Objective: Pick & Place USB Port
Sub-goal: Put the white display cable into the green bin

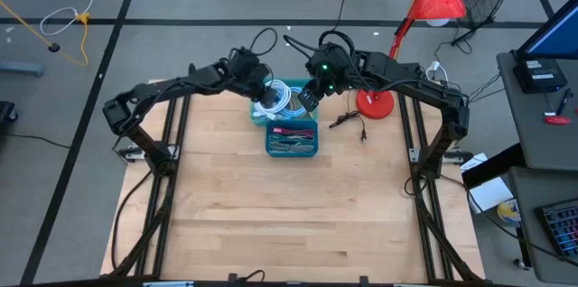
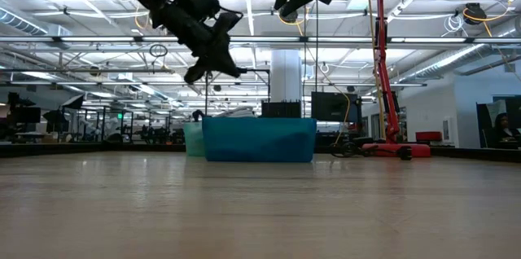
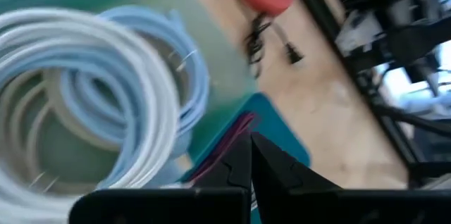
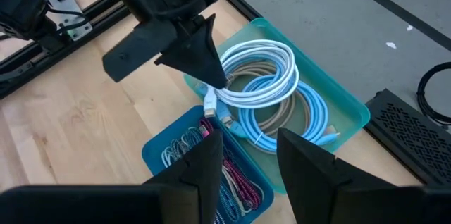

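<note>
A teal bin [image 1: 291,86] at the table's far middle holds coiled white [image 4: 261,76] and light-blue [image 4: 299,115] USB cables. A white plug end [image 4: 210,103] lies at the coil's edge. A blue bin [image 1: 291,140] touching its near side holds thinner cables [image 4: 232,182]. My left gripper [image 4: 217,82] hovers shut above the white coil. Nothing shows between its fingers [image 3: 251,155], and in the low view it [image 2: 198,73] hangs clear above the bins. My right gripper [image 4: 246,155] stands open, higher up, over both bins.
A red lamp base [image 1: 373,103] stands right of the bins, and its pole [image 2: 381,63] rises beside them. A loose black cable [image 1: 348,121] lies between the lamp and the blue bin. Bare wooden tabletop [image 1: 289,215] stretches to the near edge.
</note>
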